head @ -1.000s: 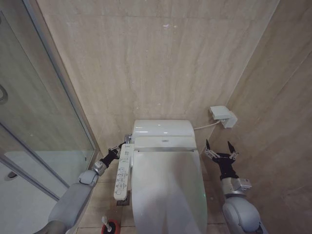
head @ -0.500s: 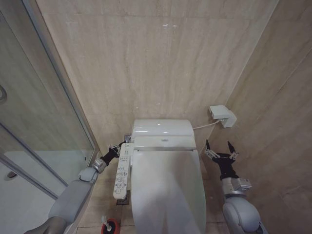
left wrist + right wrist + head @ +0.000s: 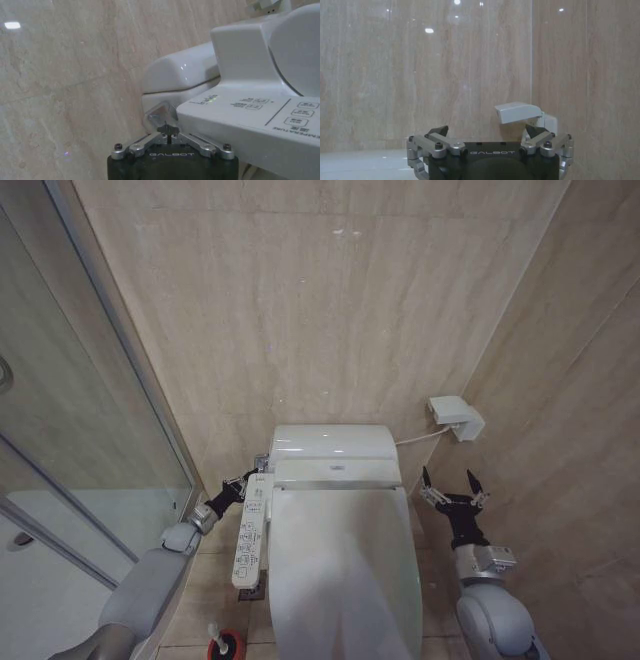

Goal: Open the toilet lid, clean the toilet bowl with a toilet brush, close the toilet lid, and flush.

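Note:
The toilet lid (image 3: 345, 570) lies shut over the toilet bowl, which is hidden under it. A long white button panel (image 3: 252, 530) runs along the toilet's left side. My left gripper (image 3: 243, 483) is at the far end of that panel, close to the wall. In the left wrist view, the left gripper (image 3: 169, 130) has its fingertips pressed together in front of a small chrome fitting (image 3: 157, 114) under the panel (image 3: 260, 120). My right gripper (image 3: 452, 480) hovers open to the right of the toilet, holding nothing. The toilet brush (image 3: 222, 642) stands in its red holder on the floor at lower left.
A glass shower screen (image 3: 90, 440) closes off the left side. A white wall box (image 3: 458, 418) with a cable sits on the right wall, just above the right gripper (image 3: 487, 132). Tiled walls stand close behind and to the right of the toilet.
The left arm has stayed where it was beside the button panel. The right arm and the lid have not moved.

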Available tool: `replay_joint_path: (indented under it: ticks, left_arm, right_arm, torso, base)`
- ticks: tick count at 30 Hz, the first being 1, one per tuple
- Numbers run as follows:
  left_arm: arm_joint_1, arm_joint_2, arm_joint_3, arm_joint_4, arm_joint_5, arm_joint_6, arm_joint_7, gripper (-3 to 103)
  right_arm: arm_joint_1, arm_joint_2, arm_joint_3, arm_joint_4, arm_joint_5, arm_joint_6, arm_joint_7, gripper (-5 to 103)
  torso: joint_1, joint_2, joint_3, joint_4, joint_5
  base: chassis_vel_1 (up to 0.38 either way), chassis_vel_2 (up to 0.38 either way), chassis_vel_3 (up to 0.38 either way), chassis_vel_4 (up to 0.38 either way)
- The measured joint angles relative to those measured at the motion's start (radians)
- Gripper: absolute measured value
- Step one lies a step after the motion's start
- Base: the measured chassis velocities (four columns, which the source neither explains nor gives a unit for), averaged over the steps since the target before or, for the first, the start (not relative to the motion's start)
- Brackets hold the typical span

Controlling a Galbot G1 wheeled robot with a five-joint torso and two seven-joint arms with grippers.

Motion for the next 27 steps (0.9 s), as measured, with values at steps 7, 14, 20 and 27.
replay_joint_path:
  ticks: [7,14,20,27]
  left_arm:
    - [-0.001,-0.001,0.000,0.000,-0.001,0.000,-0.001,0]
    - [-0.001,-0.002,-0.001,0.000,-0.001,0.000,-0.001,0]
    - [0.000,0.000,-0.005,-0.003,-0.002,0.000,-0.001,0]
    - [0.028,-0.001,-0.034,-0.032,-0.002,-0.002,-0.001,0]
  right_arm:
    - [0.000,0.000,0.000,0.000,0.000,0.000,0.000,100]
    - [0.000,0.000,0.000,0.000,0.000,0.000,0.000,100]
    - [0.000,0.000,0.000,0.000,0.000,0.000,0.000,100]
    - [0.000,0.000,0.000,0.000,0.000,0.000,0.000,100]
  torso:
    - [0.000,0.000,0.000,0.0001,0.0000]
    - [0.000,0.000,0.000,0.0001,0.0000]
    - [0.000,0.000,0.000,0.0000,0.0000]
    - [0.000,0.000,0.000,-0.0001,-0.0001]
  base:
    - [0.000,0.000,0.000,0.000]
    - [0.000,0.000,0.000,0.000]
    - [0.000,0.000,0.000,0.000]
    - [0.000,0.000,0.000,0.000]
